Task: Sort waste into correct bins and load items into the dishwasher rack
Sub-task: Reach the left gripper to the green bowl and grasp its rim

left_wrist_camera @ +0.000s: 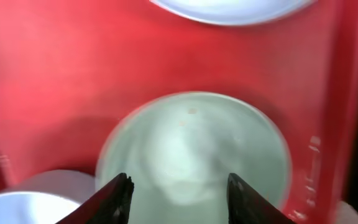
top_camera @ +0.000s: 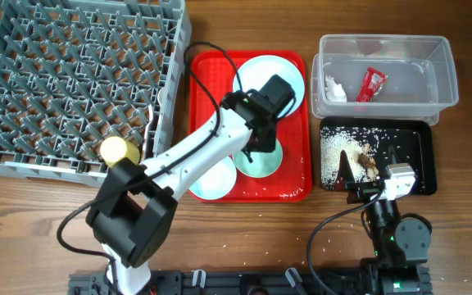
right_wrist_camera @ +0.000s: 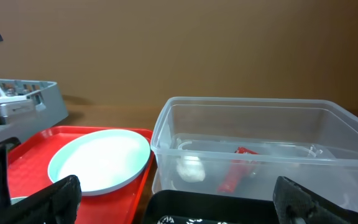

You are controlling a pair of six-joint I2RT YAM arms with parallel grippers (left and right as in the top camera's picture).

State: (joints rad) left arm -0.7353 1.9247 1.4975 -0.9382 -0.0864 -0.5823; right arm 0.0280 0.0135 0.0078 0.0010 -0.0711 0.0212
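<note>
Overhead: dishwasher rack (top_camera: 64, 82) sits at the far left of the table, grey, pegs up. 1 yellow cup (top_camera: 120, 149) is inside it, at the near right corner. Red serving tray (top_camera: 297, 176) lies just right of the rack. On it: plate (top_camera: 254, 70) at the far end, 2 bowls side by side at the near end, right bowl (top_camera: 265, 164) and left bowl (top_camera: 211, 182). Both bowls are upright and look empty.

Left arm is white and reaches on a diagonal across the red serving tray. Left gripper (top_camera: 254, 146) is over the right bowl.

Left wrist view, blurred: 2 dark fingertips (left_wrist_camera: 120, 190) are spread apart with nothing between them, above the near part of the right bowl. Cannot tell whether they touch it. Plate edge shows at the top of this view, and the left bowl's rim at the lower left.

Clear tub (top_camera: 424, 78) is at the far right. Inside it are 1 white tissue (top_camera: 334, 88) at the left and 1 red wrapper (top_camera: 371, 83) beside it, the 2 apart. Black tray (top_camera: 420, 156) is just in front of the clear tub. Rice (top_camera: 333, 152) is scattered over its left half, with brown scraps (top_camera: 365, 160) near the middle.

Right wrist view: right gripper (right_wrist_camera: 182, 208) is raised at the near edge of the black tray, facing the clear tub. Its fingers are at the 2 lower corners of the view, wide apart, holding nothing.
</note>
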